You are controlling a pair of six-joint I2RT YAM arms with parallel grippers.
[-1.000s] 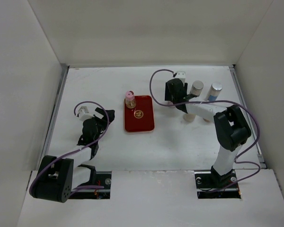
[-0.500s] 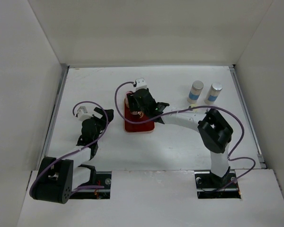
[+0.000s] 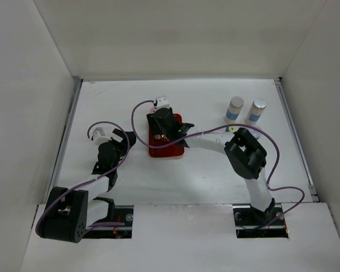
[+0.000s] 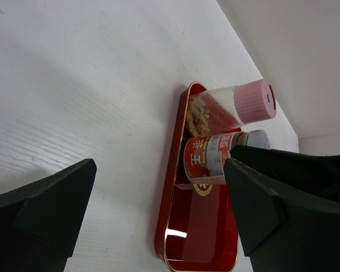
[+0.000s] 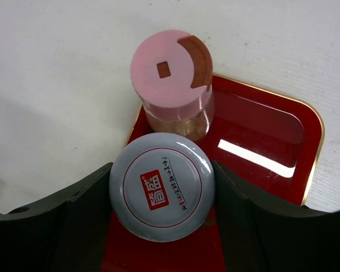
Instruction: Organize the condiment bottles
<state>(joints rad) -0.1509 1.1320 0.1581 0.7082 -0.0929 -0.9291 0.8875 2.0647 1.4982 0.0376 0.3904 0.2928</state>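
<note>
Within the last second the right arm had swung from the back-right corner of the table (image 3: 215,175), where it had been reaching in among the bottles there, across to the red tray (image 3: 169,152). The right gripper (image 3: 165,127) now hung over the tray's far left end with its fingers clamped on a silver-capped bottle (image 5: 162,187). That made a second condiment bottle delivered beside the pink-capped bottle (image 5: 171,73) already standing in that corner, so this placement looked nearly finished and only the release remained. The overhead view hid most of both bottles under the wrist. It did show two blue-banded bottles (image 3: 234,109) (image 3: 256,111) left upright near the back right, well apart from the tray. The right wrist camera looked straight down on the two caps, which were just beside each other, with a dark finger on either side of the silver one. Only the left wrist camera showed the held bottle's side, with its red label, and its base appeared to sit on the tray floor, though at that slant I could not be sure it was touching. The left gripper (image 3: 123,137) rested to the left of the tray with its fingers spread and nothing between them.
</note>
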